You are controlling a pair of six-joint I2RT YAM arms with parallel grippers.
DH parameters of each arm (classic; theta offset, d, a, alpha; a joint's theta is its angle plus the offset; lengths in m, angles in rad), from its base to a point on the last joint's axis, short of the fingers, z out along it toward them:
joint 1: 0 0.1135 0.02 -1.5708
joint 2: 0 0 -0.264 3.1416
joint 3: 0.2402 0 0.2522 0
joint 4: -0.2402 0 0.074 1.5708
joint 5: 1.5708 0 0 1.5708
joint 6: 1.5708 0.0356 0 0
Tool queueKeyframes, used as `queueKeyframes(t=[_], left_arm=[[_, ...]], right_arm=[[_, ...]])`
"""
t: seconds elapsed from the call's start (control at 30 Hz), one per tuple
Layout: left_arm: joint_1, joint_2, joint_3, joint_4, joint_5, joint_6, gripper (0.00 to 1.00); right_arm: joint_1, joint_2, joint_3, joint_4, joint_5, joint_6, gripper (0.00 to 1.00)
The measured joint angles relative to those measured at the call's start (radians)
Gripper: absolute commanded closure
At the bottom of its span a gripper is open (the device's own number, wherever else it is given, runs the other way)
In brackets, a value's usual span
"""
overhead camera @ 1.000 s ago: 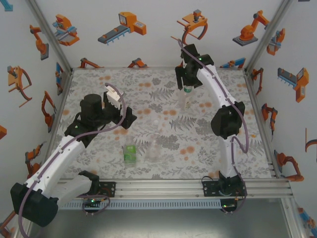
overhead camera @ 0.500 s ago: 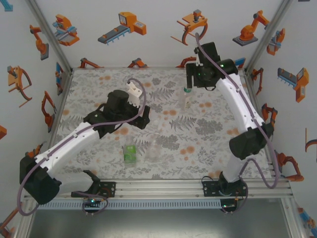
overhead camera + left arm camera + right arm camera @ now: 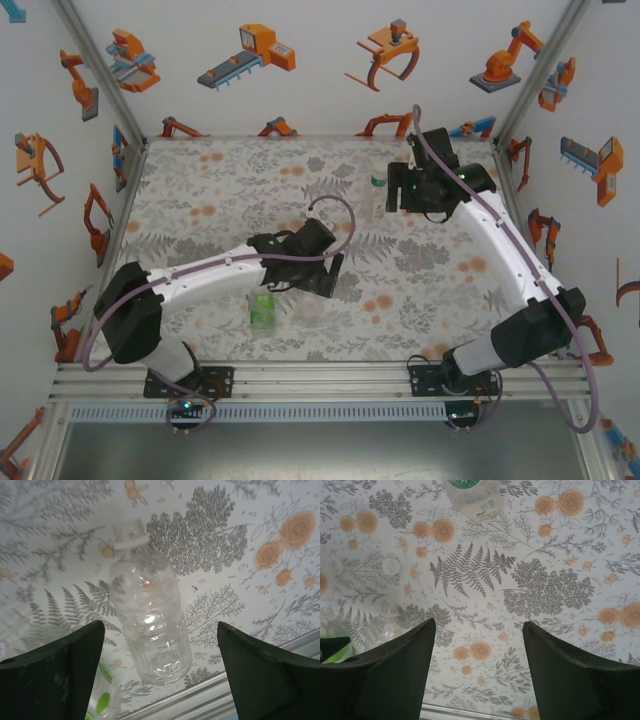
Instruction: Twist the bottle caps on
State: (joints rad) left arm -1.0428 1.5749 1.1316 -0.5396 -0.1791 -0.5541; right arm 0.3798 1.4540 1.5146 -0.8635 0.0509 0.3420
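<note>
Left wrist view: left claw [image 3: 159,645] open, empty, framing the clear bottle [image 3: 150,625] at centre. Right claw [image 3: 477,630] open, empty; green-banded bottle [image 3: 472,494] at top edge, pale cap [image 3: 391,564] at left. Hazard: an off-centre closure likely topples the light bottle.

White arm links [image 3: 200,277], black joint housings [image 3: 125,315], purple cables [image 3: 340,198], black wedge-shaped end effector fingers [image 3: 55,680]

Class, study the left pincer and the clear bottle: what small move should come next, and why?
Probably lower the open left pincer onto the clear bottle. Its fingers stand open above and short of the bottle's body, not touching it; gripping would steady it for capping.
</note>
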Motion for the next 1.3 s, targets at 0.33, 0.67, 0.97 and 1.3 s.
queueKeyframes(t=[0.33, 0.67, 0.97, 1.3], left_arm=[[-0.056, 0.056, -0.072, -0.008, -0.064, -0.165, 0.18], [-0.063, 0.110, -0.141, 0.069, -0.072, -0.230, 0.25], [-0.064, 0.112, -0.143, 0.091, -0.074, -0.248, 0.38], [-0.064, 0.086, -0.164, 0.120, -0.076, -0.225, 0.53]], right_arm=[[0.000, -0.084, -0.106, 0.043, -0.027, 0.026, 0.36], [0.000, -0.103, -0.167, 0.071, -0.043, 0.056, 0.37], [0.000, -0.119, -0.173, 0.076, -0.060, 0.071, 0.38], [0.003, -0.140, -0.173, 0.074, -0.062, 0.082, 0.39]])
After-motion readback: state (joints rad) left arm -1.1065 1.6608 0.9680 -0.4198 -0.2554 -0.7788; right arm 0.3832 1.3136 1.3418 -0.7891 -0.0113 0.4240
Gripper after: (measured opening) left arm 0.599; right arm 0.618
